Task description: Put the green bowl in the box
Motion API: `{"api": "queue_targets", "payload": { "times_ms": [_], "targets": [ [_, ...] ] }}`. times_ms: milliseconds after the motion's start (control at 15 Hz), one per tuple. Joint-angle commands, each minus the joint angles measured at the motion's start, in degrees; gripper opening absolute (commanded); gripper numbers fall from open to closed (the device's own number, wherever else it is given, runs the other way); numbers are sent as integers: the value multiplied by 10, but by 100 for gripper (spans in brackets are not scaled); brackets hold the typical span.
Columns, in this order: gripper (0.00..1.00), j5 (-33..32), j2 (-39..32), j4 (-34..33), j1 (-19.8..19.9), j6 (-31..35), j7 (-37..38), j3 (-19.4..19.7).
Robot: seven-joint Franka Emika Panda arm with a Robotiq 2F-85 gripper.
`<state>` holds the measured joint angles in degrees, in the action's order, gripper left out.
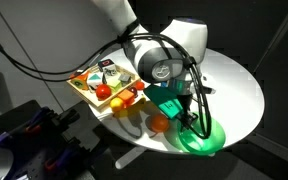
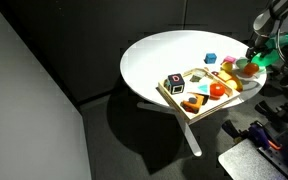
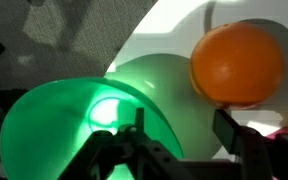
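Hovering with the gripper (image 1: 191,118) low over the green bowl (image 1: 201,140), close to the edge of the round white table (image 1: 236,78) in an exterior view. Holding the jaws wide apart and clamping nothing. In the wrist view, showing one dark finger (image 3: 134,138) in front of the glossy inside of the bowl and the other finger outside its rim, over the pale green glow on the table; not possible to tell whether touching the rim or only hanging above it. Finding the green bowl upright on the table, mouth up, outside the box (image 1: 87,98) and well apart from it. Noticing an orange ball (image 1: 159,123) between the bowl and the box, lying on the table just beside the bowl; in the wrist view appearing large and round, near the rim but apart from the fingers. Seeing the box, a shallow tray of light wood, resting flat on the table and carrying several small toys: something red, something orange, a dark cube and some pale pieces, too small for naming with certainty. Seeing also a small blue block (image 2: 211,59) on the bare table just beside the box in an exterior view. Coming in from above with the white arm (image 1: 119,20) and its black cables, partly hiding the space between the box and the bowl.
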<state>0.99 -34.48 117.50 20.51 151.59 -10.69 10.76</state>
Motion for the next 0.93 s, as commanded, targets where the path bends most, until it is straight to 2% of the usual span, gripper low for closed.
{"api": "queue_targets", "payload": {
  "times_ms": [0, 333, 467, 867],
  "targets": [
    [40, -2, -9, -16, 10, -4, -10, -5],
    [3, -7, -1, -14, 8, -7, -10, 0],
    [0, -10, 5, -10, 5, -9, -7, 4],
    [3, -33, 38, 14, -10, -10, 0, 17]
  ]
}}
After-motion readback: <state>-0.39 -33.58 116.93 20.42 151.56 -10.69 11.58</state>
